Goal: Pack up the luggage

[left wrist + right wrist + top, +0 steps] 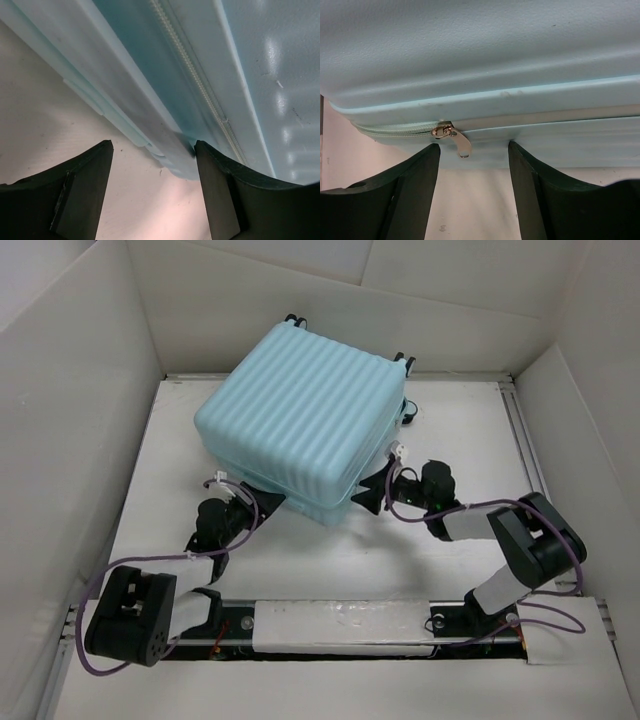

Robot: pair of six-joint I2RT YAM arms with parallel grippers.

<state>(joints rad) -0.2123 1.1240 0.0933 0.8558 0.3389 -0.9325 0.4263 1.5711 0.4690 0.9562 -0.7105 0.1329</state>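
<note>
The luggage (300, 420), a pale aqua ribbed hard-shell suitcase, lies closed and flat on the white table, wheels at its far edge. My left gripper (262, 508) is open at the middle of its near side; the left wrist view shows the shell (165, 90) and its zipper seam (200, 85) just ahead of the fingertips (102, 150). My right gripper (368, 492) is open at the near-right corner. In the right wrist view a rose-gold zipper pull (454, 139) hangs from the seam of the suitcase (480, 55) just above the gap between my fingers (432, 152).
White walls (90, 380) box in the table on the left, back and right. A metal rail (330, 625) runs along the near edge between the arm bases. Purple cables (440, 510) loop beside both arms. Small white connectors (400, 450) sit by the suitcase's right side.
</note>
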